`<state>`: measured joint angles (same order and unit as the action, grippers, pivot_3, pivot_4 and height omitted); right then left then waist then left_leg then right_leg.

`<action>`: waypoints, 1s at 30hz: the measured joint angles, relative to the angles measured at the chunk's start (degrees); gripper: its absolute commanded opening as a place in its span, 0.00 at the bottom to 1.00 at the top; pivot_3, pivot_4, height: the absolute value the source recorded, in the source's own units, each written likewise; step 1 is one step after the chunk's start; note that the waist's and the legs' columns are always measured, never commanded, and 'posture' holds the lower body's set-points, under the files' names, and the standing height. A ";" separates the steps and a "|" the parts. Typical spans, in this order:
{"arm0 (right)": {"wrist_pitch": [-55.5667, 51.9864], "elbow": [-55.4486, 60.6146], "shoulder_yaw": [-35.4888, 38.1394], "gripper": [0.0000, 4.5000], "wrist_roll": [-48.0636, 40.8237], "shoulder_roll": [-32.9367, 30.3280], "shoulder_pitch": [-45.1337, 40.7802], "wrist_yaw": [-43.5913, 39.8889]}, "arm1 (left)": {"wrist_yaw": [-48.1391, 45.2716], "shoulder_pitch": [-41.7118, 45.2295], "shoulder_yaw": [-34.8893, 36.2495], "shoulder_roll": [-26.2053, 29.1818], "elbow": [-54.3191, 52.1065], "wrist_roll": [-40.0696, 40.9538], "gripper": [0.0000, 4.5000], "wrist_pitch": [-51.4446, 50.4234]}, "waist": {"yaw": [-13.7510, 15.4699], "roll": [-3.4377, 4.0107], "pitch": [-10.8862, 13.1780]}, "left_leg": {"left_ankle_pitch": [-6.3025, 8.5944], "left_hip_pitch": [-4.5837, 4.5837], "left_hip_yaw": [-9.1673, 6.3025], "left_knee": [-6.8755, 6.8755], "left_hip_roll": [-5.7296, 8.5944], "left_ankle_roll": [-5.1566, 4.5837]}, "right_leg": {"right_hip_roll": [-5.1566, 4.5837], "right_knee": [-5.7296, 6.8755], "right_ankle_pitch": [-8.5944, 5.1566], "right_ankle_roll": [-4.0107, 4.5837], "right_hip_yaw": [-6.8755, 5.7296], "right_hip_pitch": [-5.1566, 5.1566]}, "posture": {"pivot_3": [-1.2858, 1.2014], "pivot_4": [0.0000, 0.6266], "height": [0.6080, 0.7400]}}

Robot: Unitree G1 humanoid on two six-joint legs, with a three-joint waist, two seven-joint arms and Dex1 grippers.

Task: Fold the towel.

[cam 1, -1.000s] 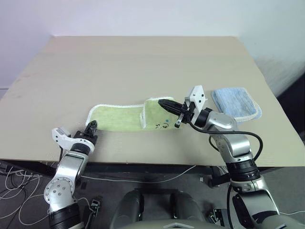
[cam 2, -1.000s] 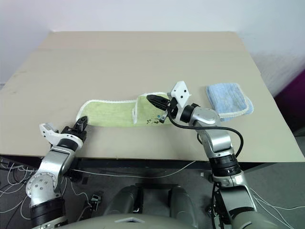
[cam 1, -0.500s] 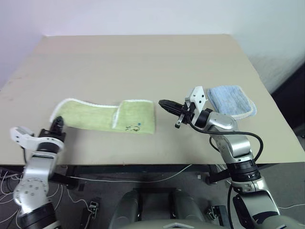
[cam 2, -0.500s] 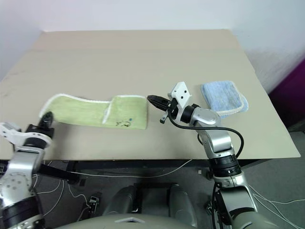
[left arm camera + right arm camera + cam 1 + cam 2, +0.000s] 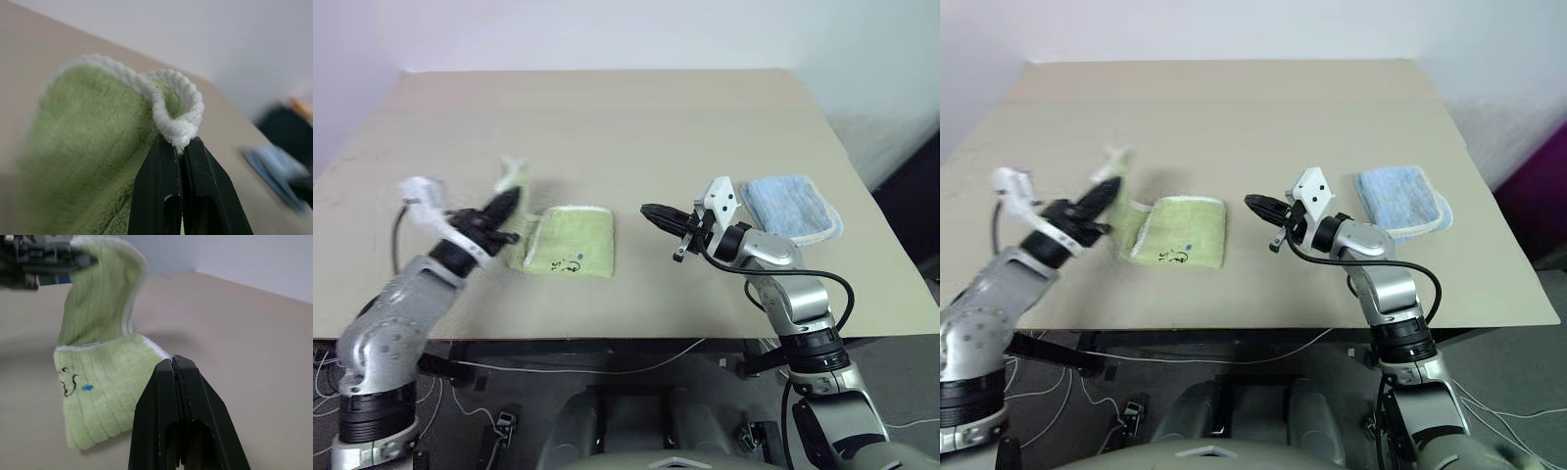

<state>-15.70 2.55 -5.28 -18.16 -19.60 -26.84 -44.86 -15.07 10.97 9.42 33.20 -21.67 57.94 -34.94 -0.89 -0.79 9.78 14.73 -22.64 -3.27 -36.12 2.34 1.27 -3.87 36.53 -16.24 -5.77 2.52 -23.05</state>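
above the beige tabletop (image 5: 607, 127), the light yellow-green terry towel (image 5: 570, 254) is gripped by the left gripper (image 5: 512, 203); the right gripper (image 5: 653, 211) is clenched empty.

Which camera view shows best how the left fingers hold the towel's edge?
The left wrist view: the left fingers are shut on the towel at its white edging. The eye views show that end lifted above the table; the right wrist view shows it from afar.

Yellow-green towel (image 5: 570, 254), white edging, black-blue emblem; light blue cloth (image 5: 791, 208).
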 measured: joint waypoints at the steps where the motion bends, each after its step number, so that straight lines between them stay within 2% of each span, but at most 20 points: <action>1: 0.01 0.01 -0.01 0.00 0.01 0.03 0.02 0.14 | -1.63 0.40 -2.66 0.24 -0.51 -2.20 0.01 -0.09 | -0.03 0.00 0.00 | -0.02 -0.04 0.00 0.08 -0.02 0.03 | 0.03 0.00 0.00 0.01 0.01 -0.08 | 0.52 0.24 1.00; 5: 0.02 0.12 0.11 0.00 0.06 -0.11 0.71 1.07 | -7.62 2.98 -14.17 2.93 -0.73 -15.05 0.01 0.41 | 0.01 0.03 0.02 | -0.10 -0.28 -0.02 0.12 -0.08 0.15 | 0.11 0.00 0.00 0.01 0.00 -0.33 | 0.52 0.24 1.00; 11: 0.01 0.90 0.12 0.00 0.07 -0.48 2.31 2.10 | -12.34 5.10 -19.73 2.85 2.04 -24.11 0.01 0.02 | 0.10 0.04 0.03 | -0.10 -0.39 -0.06 0.02 -0.08 0.14 | 0.09 0.01 0.02 0.01 -0.04 -0.38 | 0.52 0.24 1.00; 14: 0.01 1.88 0.14 0.00 0.06 -0.71 2.60 2.63 | -14.00 5.11 -19.85 2.77 2.59 -25.75 0.15 -1.06 | 0.10 0.04 0.03 | -0.10 -0.42 -0.08 0.01 -0.08 0.14 | 0.09 0.01 0.02 0.01 -0.05 -0.40 | 0.52 0.24 1.00; 18: 0.01 2.17 0.12 0.00 0.06 -0.73 3.38 2.97 | -15.73 4.70 -17.82 0.78 2.48 -23.58 0.43 -3.31 | 0.13 0.04 0.03 | -0.10 -0.45 -0.10 -0.04 -0.08 0.13 | 0.07 0.01 0.02 0.00 -0.07 -0.39 | 0.52 0.24 1.00; 22: 0.01 2.42 0.12 0.00 0.05 -0.89 3.66 3.02 | -17.13 2.34 -12.07 -0.33 0.38 -18.17 0.73 -5.36 | -0.06 0.04 0.03 | -0.10 -0.46 -0.11 -0.03 -0.09 0.13 | 0.08 0.03 0.02 0.00 -0.07 -0.43 | 0.52 0.24 1.00; 25: -0.03 2.61 0.10 0.00 0.04 -1.20 3.66 3.02 | -17.54 -1.12 -3.58 -1.07 -2.66 -10.96 0.97 -5.94 | -0.02 0.04 0.03 | -0.10 -0.46 -0.12 -0.04 -0.11 0.14 | 0.07 0.06 0.02 0.00 -0.07 -0.44 | 0.52 0.24 1.00; 29: -0.23 2.69 -0.01 0.00 -0.16 -0.62 2.75 2.75 | -15.33 -1.80 5.49 -1.50 -2.57 -7.83 0.99 -5.13 | 0.13 0.04 0.03 | -0.11 -0.46 -0.12 -0.12 -0.10 0.15 | 0.08 0.11 0.04 0.01 -0.09 -0.42 | 0.52 0.24 1.00; 30: -0.28 2.65 -0.07 0.00 -0.27 -0.30 2.02 2.59 | -14.50 -1.27 7.41 -1.51 -1.72 -7.69 0.94 -4.57 | 0.14 0.04 0.03 | -0.11 -0.45 -0.12 -0.13 -0.09 0.15 | 0.08 0.12 0.04 0.01 -0.10 -0.42 | 0.52 0.24 1.00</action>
<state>-15.99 5.20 -5.35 -18.43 -19.90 -24.82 -42.28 -29.57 9.70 16.83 31.69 -23.39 50.26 -39.51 -0.75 -0.76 9.81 14.62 -23.09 -3.39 -36.25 2.24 1.42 -3.79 36.66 -16.20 -5.76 2.42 -23.47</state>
